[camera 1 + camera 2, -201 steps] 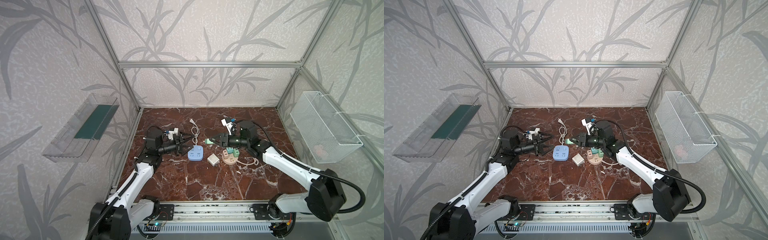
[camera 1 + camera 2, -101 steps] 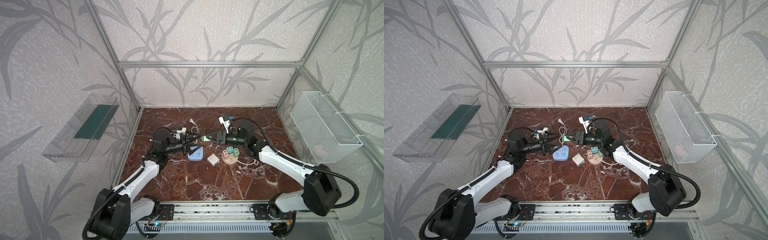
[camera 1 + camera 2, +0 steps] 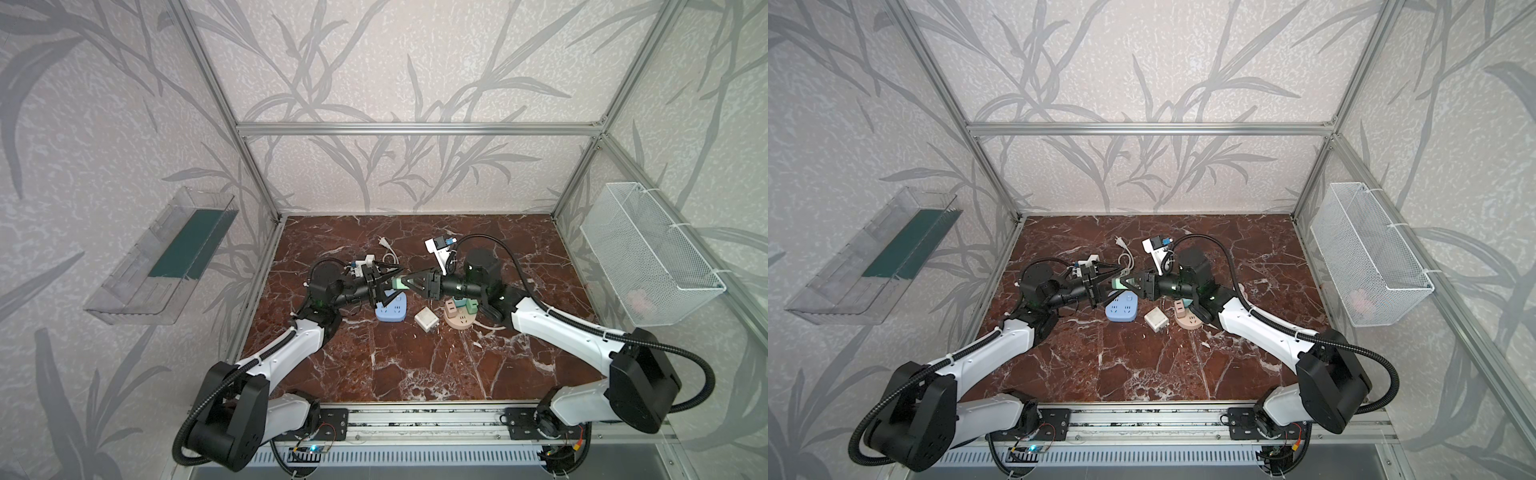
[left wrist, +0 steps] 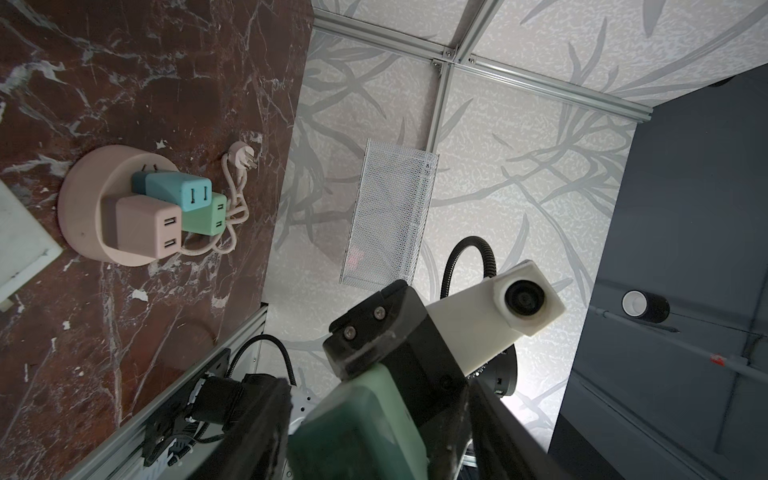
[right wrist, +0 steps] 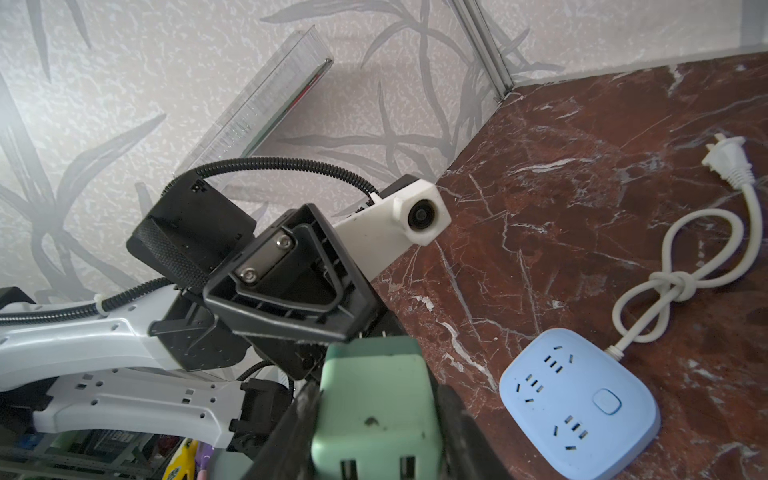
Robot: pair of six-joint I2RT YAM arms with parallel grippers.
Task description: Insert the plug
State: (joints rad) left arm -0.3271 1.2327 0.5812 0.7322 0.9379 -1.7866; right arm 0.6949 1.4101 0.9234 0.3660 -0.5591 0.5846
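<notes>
black right gripper [image 3: 405,284]: pinching the mint-green plug [image 5: 374,415], one finger flat on each side of it, arm reaching in toward the middle.
mint-green plug: held off the marble between the two grippers, in no socket; a face with two slots looks back at the right wrist camera.
left gripper [image 3: 390,281]: meets the right one nose to nose, its jaws standing either side of the same plug; i cannot tell whether the pads press on it.
blue power strip [image 5: 582,411]: flat on the table, just below and in front of the held plug in both top views, its outlets bare.
white cord [image 5: 673,286]: runs from the strip's far edge, tied in a loose knot, ending in a white wall plug [image 5: 729,160] lying on the marble.
white cube adapter [image 3: 427,319]: on the table between the blue strip and the pink socket.
pink round socket [image 4: 83,208]: beside the white cube, carrying three adapters packed together: teal [image 4: 183,189], pink [image 4: 145,226], green [image 4: 208,216].
pink cord [image 4: 232,208]: looped just beside that socket.
table [image 3: 415,365]: red-brown marble with white veins.
wire basket [image 3: 648,257]: hung on the wall to the right.
clear shelf [image 3: 162,257]: on the wall to the left.
</notes>
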